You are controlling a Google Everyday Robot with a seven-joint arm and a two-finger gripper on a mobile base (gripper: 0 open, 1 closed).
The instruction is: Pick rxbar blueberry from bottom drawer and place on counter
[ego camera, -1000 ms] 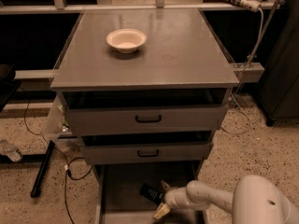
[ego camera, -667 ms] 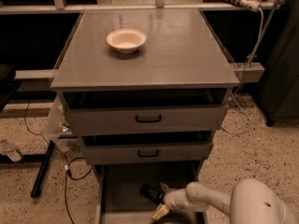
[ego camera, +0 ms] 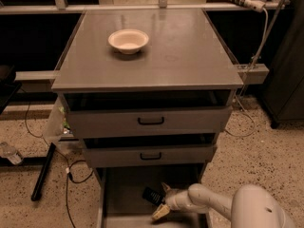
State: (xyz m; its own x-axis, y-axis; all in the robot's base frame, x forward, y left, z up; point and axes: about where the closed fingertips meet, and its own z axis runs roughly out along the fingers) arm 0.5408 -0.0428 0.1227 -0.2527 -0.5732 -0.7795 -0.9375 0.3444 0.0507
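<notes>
We saw gripper [ego camera: 162, 201] low in bottom drawer [ego camera: 124, 194], jaws spread, tips at bar's [ego camera: 150, 194] near end; bar flat on drawer floor. Judged: lined up for pinch, not yet clamped. We noted bowl [ego camera: 128, 40] on counter [ego camera: 180, 56], back-left.

"What's around that you can ignore?"

"You've a pale bowl [ego camera: 128, 40] on the bench [ego camera: 190, 56], two handled drawers [ego camera: 151, 121] ajar, and a bottle [ego camera: 9, 152] on the floor [ego camera: 266, 156]. Your claw [ego camera: 160, 201] sits below those drawers."
</notes>
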